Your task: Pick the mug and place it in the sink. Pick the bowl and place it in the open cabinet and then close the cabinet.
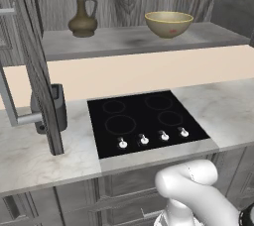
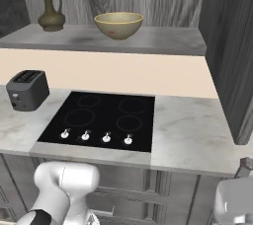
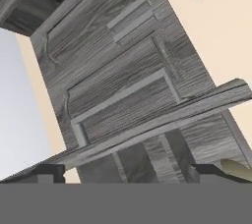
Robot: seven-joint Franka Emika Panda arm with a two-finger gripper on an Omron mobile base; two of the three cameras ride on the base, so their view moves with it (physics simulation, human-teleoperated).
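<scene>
Nearest, the gripper shows two dark tips well apart with nothing between them, so the jaws look released, facing woodgrain panels; beyond the cooktop, the bowl already sits on the cabinet shelf beside a brown jug; its left door stands open, and a glancing push could slip off it, leaving it ajar.

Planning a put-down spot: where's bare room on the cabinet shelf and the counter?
Shelf: bare between jug and bowl, and right of the bowl. Counter: bare right of cooktop. Tight on the left, between toaster and cooktop.
</scene>
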